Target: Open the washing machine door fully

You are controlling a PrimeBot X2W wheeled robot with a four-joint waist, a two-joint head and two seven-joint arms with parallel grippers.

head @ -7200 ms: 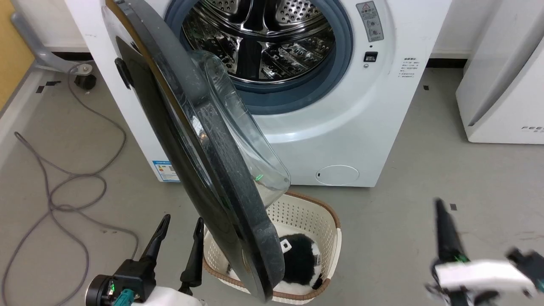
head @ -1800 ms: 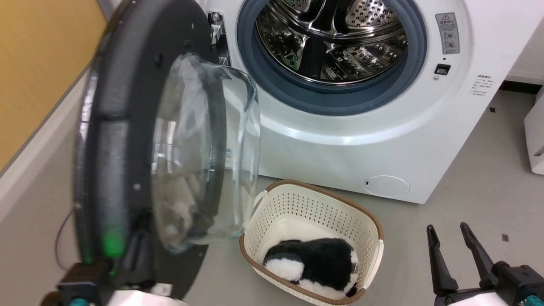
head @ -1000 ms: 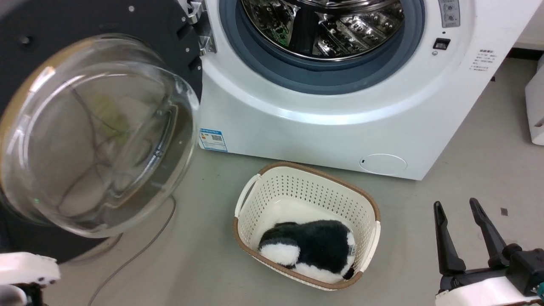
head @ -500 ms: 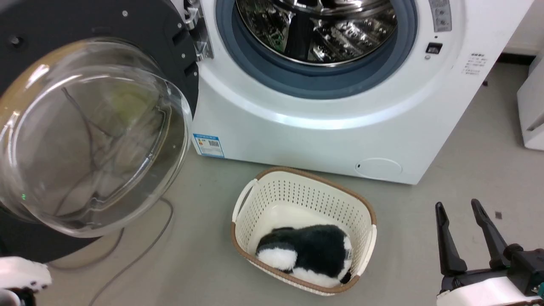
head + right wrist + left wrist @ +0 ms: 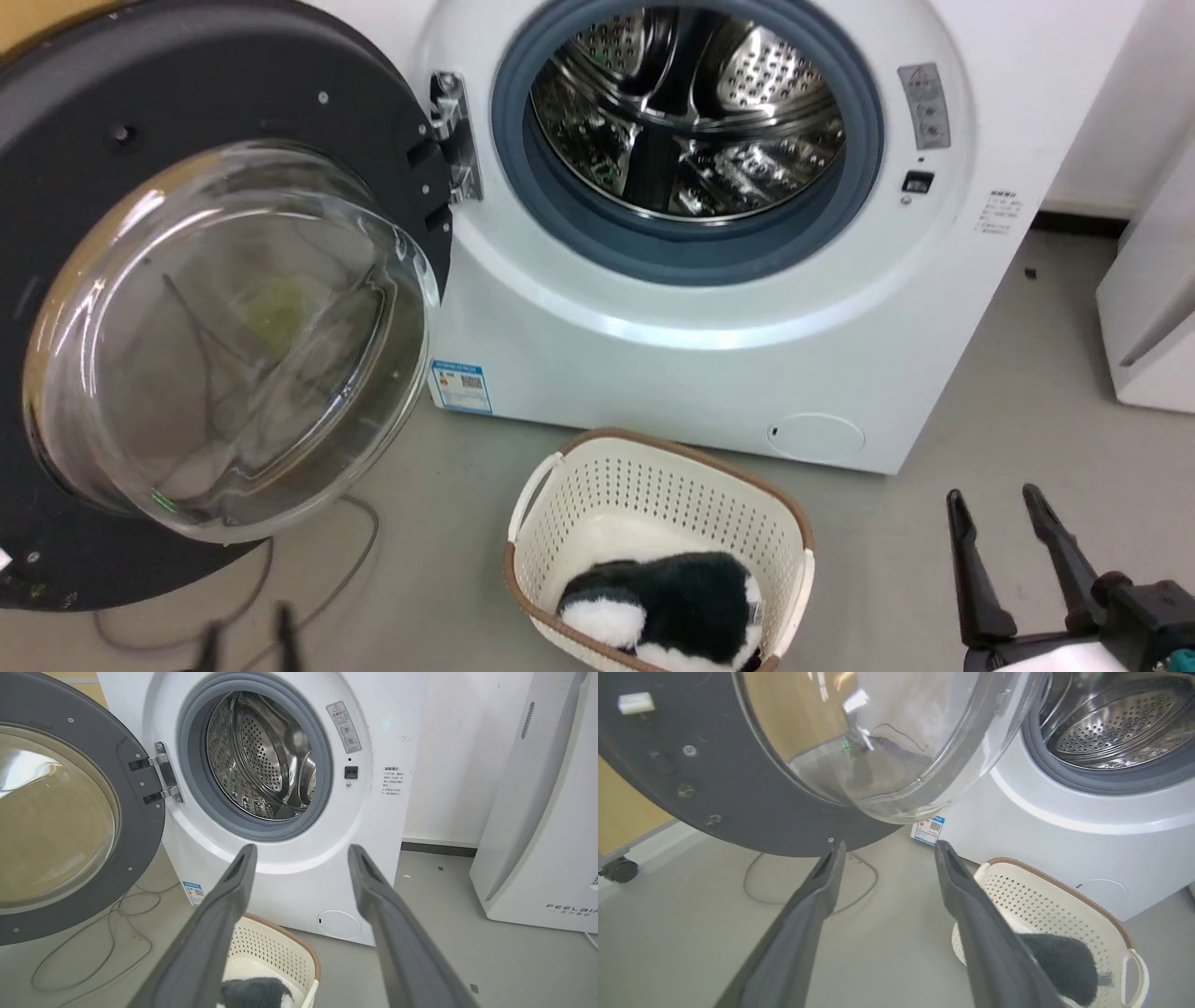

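Grey concrete-looking floor (image 5: 990, 373) all round, with a yellow panel on wheels off to the left and a white wall behind.

The washing machine door (image 5: 224, 327) is swung wide out to the left of the washing machine (image 5: 709, 373), inner face toward the head camera. It's a big black disc with a clear domed glass bowl bulging out of the middle, and it hangs off a metal hinge (image 5: 455, 140) on the left edge of the opening. The opening itself is fully exposed: grey-blue rubber ring (image 5: 672, 257) and a shiny perforated drum (image 5: 691, 121) behind it.

On the floor just in front of the machine sits a cream basket (image 5: 672, 448) with a brown rim and a black and white plush toy (image 5: 663, 597) inside. A thin grey cable (image 5: 355, 551) loops on the floor under the door.

The left gripper (image 5: 889, 844) sits low beneath the door's bottom edge, fingers spread, nothing between them. The right gripper (image 5: 991, 495) is near right, well clear of the door, fingers spread and empty too.

Labels: a small blue sticker (image 5: 460, 387) low on the machine's left front, a grey warning sticker (image 5: 920, 93) with a red triangle, print too small to read. The white appliance (image 5: 537, 812) at far right says "FEELAIR".
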